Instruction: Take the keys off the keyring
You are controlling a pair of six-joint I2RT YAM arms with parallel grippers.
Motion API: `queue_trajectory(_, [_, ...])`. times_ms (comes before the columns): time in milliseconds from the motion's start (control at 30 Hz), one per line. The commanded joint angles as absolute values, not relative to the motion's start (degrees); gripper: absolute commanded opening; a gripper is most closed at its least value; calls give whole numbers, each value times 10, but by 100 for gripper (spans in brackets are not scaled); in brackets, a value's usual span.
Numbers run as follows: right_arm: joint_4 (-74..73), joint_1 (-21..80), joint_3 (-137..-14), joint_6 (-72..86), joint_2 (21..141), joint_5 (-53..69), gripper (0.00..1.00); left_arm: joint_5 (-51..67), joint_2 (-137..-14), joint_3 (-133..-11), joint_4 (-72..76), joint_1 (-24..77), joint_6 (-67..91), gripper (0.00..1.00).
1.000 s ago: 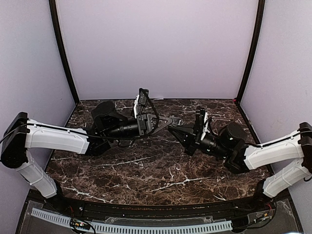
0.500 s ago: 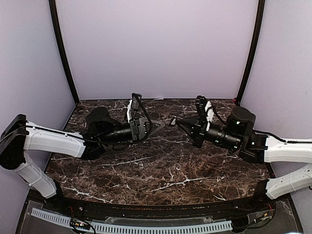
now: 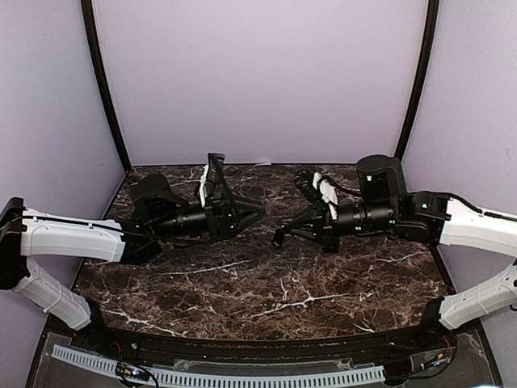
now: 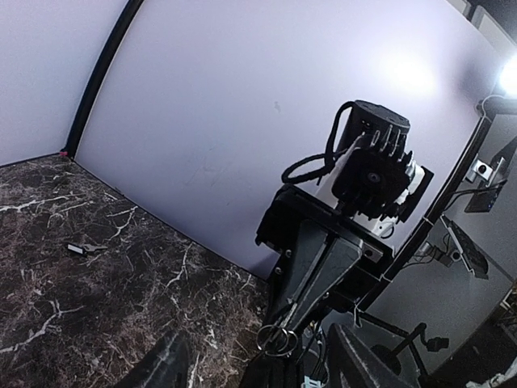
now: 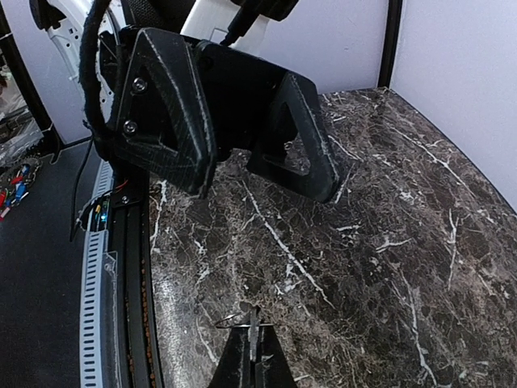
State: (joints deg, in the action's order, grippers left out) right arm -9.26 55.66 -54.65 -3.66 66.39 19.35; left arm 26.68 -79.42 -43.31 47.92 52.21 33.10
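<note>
Keyring, in the top view, is too small to make out at the tip of the right fingers [image 3: 295, 229], which are pinched together and point toward the left arm, high over the middle of the dark marble desk [image 3: 266, 283]. The left fingers [image 3: 249, 210] face them with a gap between and are spread wide, grasping nothing.

From the left wrist, the keyring [image 4: 277, 341] shows as thin wire loops hanging from the clenched tips of the right fingers [image 4: 319, 271], above the desk [image 4: 97, 275]. The left fingers [image 4: 166, 365] sit far apart at the bottom edge, on either side of it and not touching. One small dark key [image 4: 77, 249] with a pale glint lies alone on the desk near the back wall.

From the right wrist, the right fingers [image 5: 242, 368] clamp a thin wire of the keyring [image 5: 230, 321]. Beyond it, the left fingers [image 5: 174, 113] stand released, raised over the desk [image 5: 388, 242].
</note>
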Motion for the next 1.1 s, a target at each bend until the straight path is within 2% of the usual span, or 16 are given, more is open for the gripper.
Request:
queue_trajectory(0, [-102,554,-573,-20,669,241,0,332,-785,-432,474,520,268,59])
queue_trajectory(200, [-83,554,-571,-7,673,254,0,378,-790,-431,498,521,256,56])
queue_trajectory(833, [-27,549,-567,26,664,331,0,474,-883,-476,572,543,279,59])
queue_trajectory(1067, [-8,518,-554,48,660,383,0,502,-897,-476,609,548,299,31])
